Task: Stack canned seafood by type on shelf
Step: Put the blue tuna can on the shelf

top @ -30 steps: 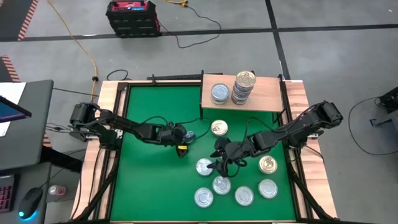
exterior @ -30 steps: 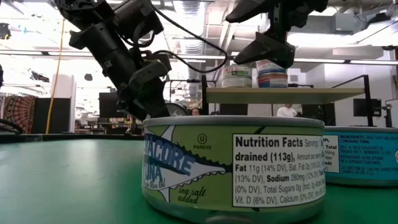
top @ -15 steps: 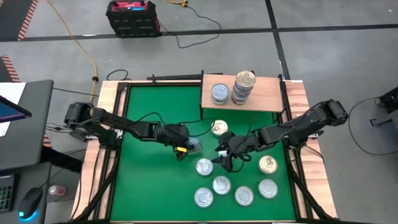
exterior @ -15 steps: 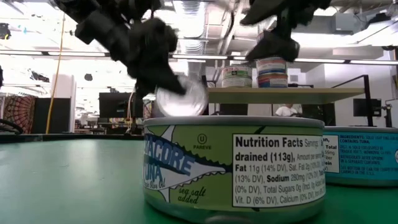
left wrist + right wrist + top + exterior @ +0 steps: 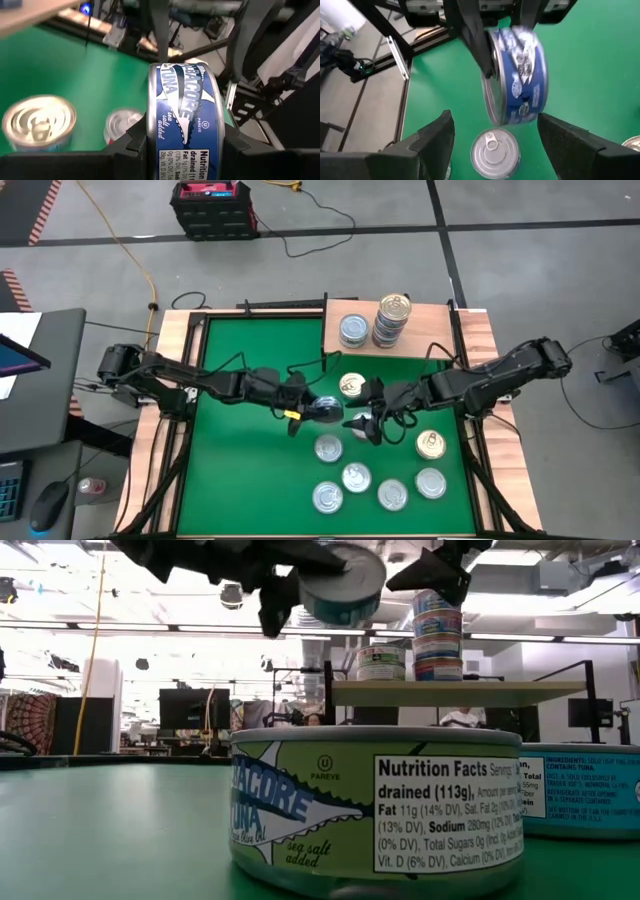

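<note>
High view: shelf (image 5: 432,340) at the worktop's far edge carries one single can (image 5: 352,330) and a stack (image 5: 392,319); eight cans, by my count, remain loose toward the near right corner, so most sorting looks left to do. Low view: left pincer (image 5: 300,585) holds a blue-label can (image 5: 345,583) aloft. Left wrist view: the pincer clamps that can by its flat faces. Right wrist view: right pincer (image 5: 495,132) spread wide, empty, facing the held can.
</note>
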`<state>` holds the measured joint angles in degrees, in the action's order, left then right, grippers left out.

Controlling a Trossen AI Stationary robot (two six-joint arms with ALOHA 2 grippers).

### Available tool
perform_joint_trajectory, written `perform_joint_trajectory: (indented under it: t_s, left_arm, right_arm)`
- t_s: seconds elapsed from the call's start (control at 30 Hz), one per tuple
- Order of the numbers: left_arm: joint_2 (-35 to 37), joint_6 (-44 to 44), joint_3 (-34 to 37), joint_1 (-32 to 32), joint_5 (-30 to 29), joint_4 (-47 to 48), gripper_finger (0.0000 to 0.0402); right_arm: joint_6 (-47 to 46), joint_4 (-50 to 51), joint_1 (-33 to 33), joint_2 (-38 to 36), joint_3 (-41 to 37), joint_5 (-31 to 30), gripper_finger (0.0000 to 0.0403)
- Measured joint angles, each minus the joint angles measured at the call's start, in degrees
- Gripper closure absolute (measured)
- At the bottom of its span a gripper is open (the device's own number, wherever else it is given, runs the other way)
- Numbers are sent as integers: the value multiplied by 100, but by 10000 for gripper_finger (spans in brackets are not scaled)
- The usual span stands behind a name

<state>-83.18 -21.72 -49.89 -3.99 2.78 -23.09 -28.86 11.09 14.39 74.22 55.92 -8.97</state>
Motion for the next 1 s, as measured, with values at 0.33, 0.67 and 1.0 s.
perform_joint_trajectory:
  t_s: [0.33, 0.67, 1.0]
  left_arm:
    - [4, 352, -460, -6, 106, -65, 272]
    - [4, 359, -481, -96, 150, -94, 272]
    - [4, 352, -481, -153, 170, -70, 272]
  right_arm:
    - [94, -242, -12, 0, -4, -4, 96]
    - [327, -1014, -164, 0, -4, -180, 104]
    - [389, -1179, -177, 2, -4, -129, 212]
